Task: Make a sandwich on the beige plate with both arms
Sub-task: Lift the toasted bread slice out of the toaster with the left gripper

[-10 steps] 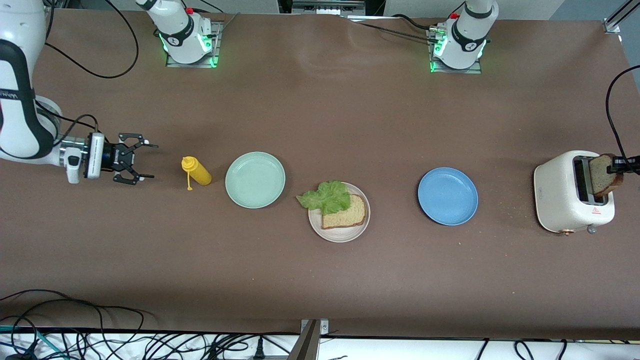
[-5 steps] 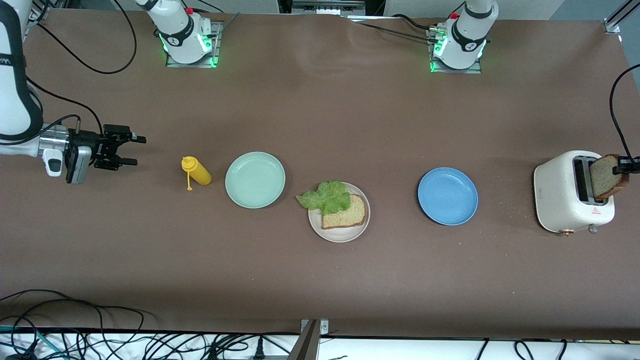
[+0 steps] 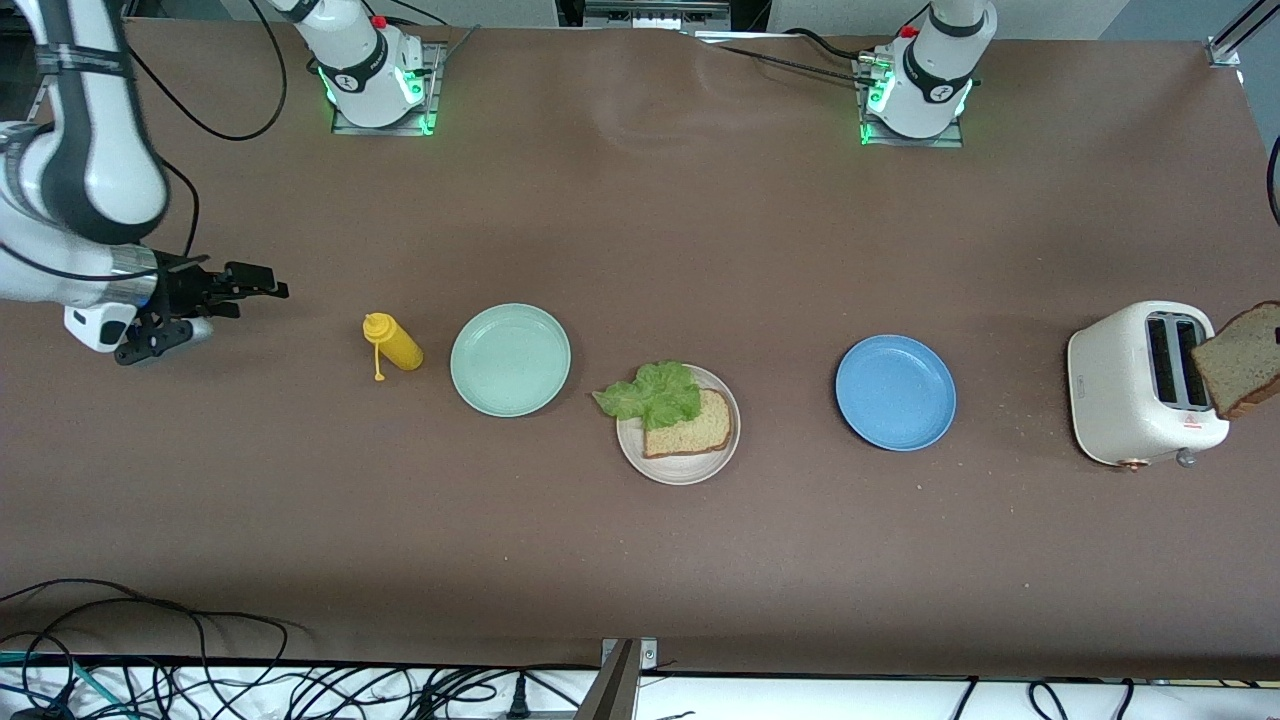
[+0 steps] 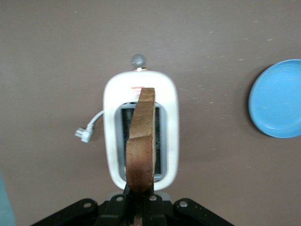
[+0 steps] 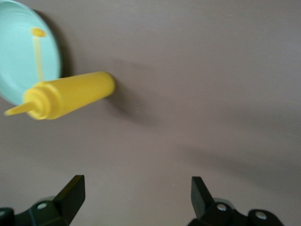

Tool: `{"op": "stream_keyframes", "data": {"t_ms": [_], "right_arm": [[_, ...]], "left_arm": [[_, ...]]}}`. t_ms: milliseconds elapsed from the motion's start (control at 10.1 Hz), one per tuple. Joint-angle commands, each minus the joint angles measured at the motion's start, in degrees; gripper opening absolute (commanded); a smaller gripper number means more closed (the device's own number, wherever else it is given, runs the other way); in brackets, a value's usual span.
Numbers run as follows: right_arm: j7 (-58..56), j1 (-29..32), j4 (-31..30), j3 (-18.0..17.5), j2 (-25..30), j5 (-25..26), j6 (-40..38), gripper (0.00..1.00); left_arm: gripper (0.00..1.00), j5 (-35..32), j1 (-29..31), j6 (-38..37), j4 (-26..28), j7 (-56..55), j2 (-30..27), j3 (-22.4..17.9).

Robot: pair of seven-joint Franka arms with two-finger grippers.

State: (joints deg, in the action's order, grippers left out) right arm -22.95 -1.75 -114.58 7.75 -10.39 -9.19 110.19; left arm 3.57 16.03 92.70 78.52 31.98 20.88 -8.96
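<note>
toaster (image 3: 1140,385): white, slots up, directly under the left hand.
bread slice (image 4: 141,146): on edge, lifted clear above the slots.
left hand (image 4: 138,209): clamped on the slice's crust.
right hand (image 5: 136,193): fingers apart, over the bench by the mustard bottle (image 5: 66,100).
beige plate (image 3: 678,468): carries bread and lettuce, mid-bench.

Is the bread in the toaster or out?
Out: the left gripper holds the bread slice above the toaster, slots empty.
</note>
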Motion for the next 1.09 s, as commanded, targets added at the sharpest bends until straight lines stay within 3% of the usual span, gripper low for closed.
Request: {"op": "stream_keyframes", "data": {"t_ms": [0, 99, 296, 395, 494, 691, 988], "right_arm": [[15.16, 0.07, 1.27, -6.05, 3.78, 10.65, -1.79, 1.0], [19.04, 0.34, 4.07, -7.65, 4.75, 11.38, -5.82, 1.0], [19.7, 0.25, 14.24, -7.49, 4.59, 10.17, -14.69, 1.0], [19.7, 0.25, 19.08, -6.09, 4.24, 7.38, -17.43, 1.0], [19.44, -0.01, 20.95, -2.34, 4.41, 3.35, -17.72, 1.0], [19.43, -0.8, 24.12, 0.42, 5.2, 2.51, -17.38, 1.0], [19.69, -1.16, 22.74, -2.55, 8.53, 13.22, -19.9, 1.0]], "left_arm": [[0.0, 6.16, -1.17, -5.85, -3.89, 0.63, 0.47, -0.27], [0.0, 10.27, -1.17, -6.74, -4.42, -1.2, 0.39, -0.18], [0.0, 21.25, -1.17, -8.67, -4.43, -5.5, 0.39, -0.18], [0.0, 27.74, -1.17, -9.46, -4.34, -8.31, 0.39, -0.09], [0.0, 34.07, -1.52, -10.95, -4.25, -11.39, 1.17, 0.43], [0.0, 40.26, -2.84, -11.14, -3.64, -15.45, 3.53, 3.93], [0.0, 48.79, -3.02, -11.05, -3.29, -17.48, 10.65, 10.95]]}}
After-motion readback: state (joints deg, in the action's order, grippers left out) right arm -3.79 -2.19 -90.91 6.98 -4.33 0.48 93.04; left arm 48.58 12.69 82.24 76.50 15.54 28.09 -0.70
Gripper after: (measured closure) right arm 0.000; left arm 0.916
